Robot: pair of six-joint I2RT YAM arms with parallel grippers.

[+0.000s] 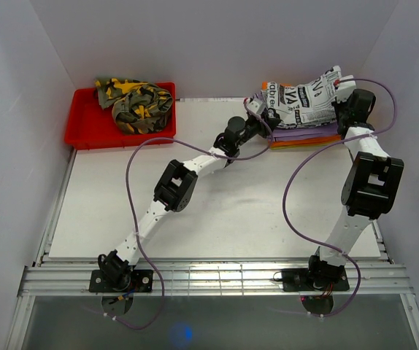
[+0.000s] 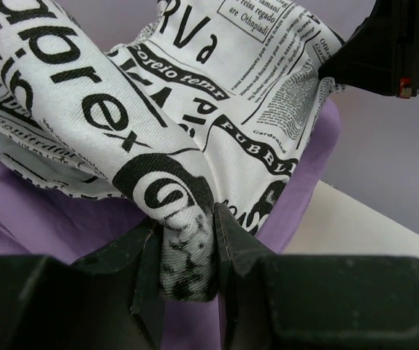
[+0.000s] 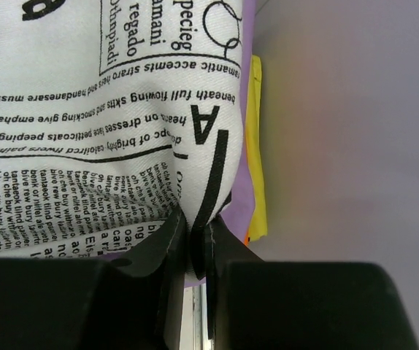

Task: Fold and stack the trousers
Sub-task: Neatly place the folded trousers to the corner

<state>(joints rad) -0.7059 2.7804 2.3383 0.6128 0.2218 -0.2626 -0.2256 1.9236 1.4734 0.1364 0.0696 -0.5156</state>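
Trousers — white, black newsprint lettering, bunched.

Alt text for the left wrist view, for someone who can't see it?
The left gripper pinches a thick fold of the newsprint trousers, which lie bunched over purple cloth. The right arm's black end meets the trousers at upper right; white table shows below.

Top external: high, behind the near edge, looking down on the whole table. Left wrist and right wrist cams: very close, each facing forward onto the newspaper-print trousers, upper right in the overhead. All three views share them.
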